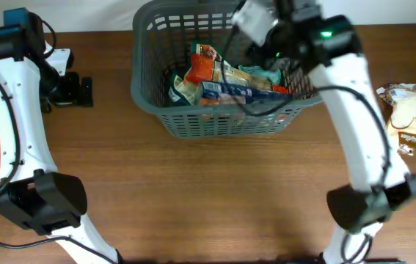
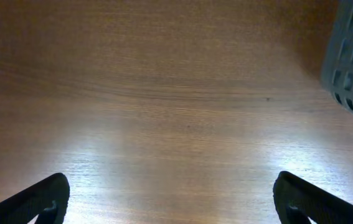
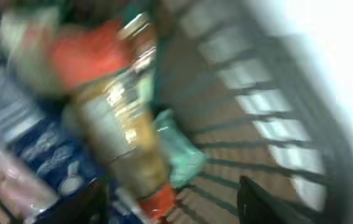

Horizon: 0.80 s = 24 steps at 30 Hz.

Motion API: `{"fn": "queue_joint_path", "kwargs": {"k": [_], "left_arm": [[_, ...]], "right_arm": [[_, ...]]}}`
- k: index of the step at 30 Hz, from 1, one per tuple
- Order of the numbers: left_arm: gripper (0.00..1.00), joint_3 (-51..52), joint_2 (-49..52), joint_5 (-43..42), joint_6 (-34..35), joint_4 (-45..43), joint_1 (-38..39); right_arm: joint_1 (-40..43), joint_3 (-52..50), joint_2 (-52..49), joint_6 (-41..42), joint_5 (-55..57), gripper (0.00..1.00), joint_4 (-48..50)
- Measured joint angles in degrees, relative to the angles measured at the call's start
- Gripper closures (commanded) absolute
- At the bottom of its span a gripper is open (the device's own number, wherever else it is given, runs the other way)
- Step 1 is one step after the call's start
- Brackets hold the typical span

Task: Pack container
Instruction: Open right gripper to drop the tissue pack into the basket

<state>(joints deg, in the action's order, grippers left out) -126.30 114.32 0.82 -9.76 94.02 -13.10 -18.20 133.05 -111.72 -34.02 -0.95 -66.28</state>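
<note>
Overhead shows the container (image 1: 222, 125) at the desk's (image 1: 193, 198) far edge, right gripper (image 3: 171, 186) parted over blurred packets (image 3: 120, 124) inside, left gripper (image 2: 170, 199) spread wide near the left edge.

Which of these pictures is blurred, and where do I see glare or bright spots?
Right wrist view: heavily blurred, the snack packets and the container wall smeared, upper right washed out white. Left wrist view: sharp, two bright glare patches on the table near the fingers. Overhead view: clear except for the blurred right arm, evenly lit.
</note>
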Motion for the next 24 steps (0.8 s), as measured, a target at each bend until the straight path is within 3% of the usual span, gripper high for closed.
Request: {"fn": "queue_joint_path", "kwargs": {"k": [5, 13, 18, 24], "left_arm": [[0.01, 0.0, 0.0, 0.0, 0.0, 0.0, 0.0], [0.01, 0.0, 0.0, 0.0, 0.0, 0.0, 0.0], [0.01, 0.0, 0.0, 0.0, 0.0, 0.0, 0.0], [0.01, 0.0, 0.0, 0.0, 0.0, 0.0, 0.0]], "right_arm": [[4.5, 7.4, 8.1, 14.2, 5.8, 0.28, -1.0], [23.5, 8.8, 12.5, 28.6, 9.3, 0.28, -14.0], [32.8, 2.8, 8.3, 32.0, 9.7, 0.29, -16.3], [39.7, -9.8, 3.9, 33.4, 9.7, 0.29, -8.8]]}}
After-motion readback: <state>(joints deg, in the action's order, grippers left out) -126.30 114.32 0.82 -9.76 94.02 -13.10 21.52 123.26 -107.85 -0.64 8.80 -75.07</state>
